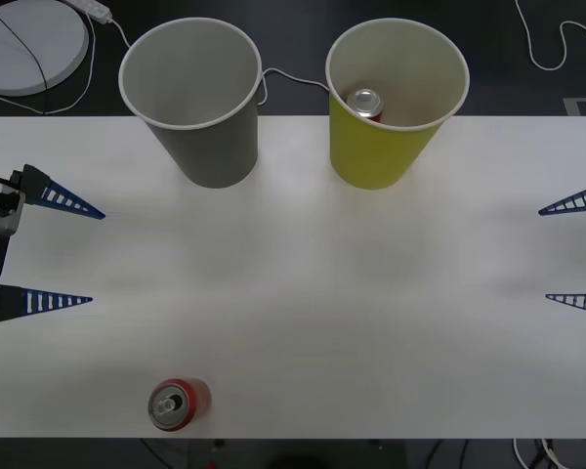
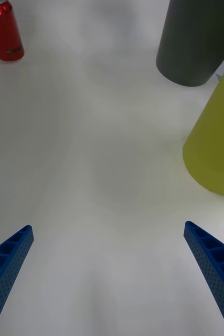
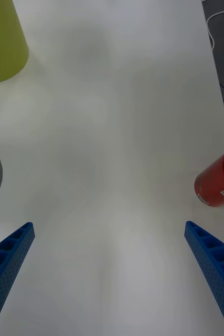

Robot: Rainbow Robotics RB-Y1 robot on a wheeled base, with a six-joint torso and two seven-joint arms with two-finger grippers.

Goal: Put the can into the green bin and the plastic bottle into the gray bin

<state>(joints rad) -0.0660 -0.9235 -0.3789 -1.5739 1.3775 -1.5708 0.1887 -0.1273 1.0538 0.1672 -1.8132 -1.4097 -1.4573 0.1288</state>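
Note:
One red can (image 1: 179,403) stands upright near the table's front edge, left of centre; it also appears as the can (image 2: 4,31) and the can (image 3: 219,181). A second red can (image 1: 364,102) lies inside the green bin (image 1: 371,151) at the back right. The gray bin (image 1: 210,147) stands to its left, and nothing shows inside it. My left gripper (image 1: 97,257) hangs open at the table's left edge, well behind the standing can. At the right edge my right gripper (image 1: 544,254) is open too. The plastic bottle is out of view.
Both bins stand at the table's (image 1: 303,293) far edge. A round white disc (image 1: 29,44) and white cables lie on the dark floor behind. In the wrist views the gray bin (image 2: 195,42) and green bin (image 2: 216,142) stand side by side.

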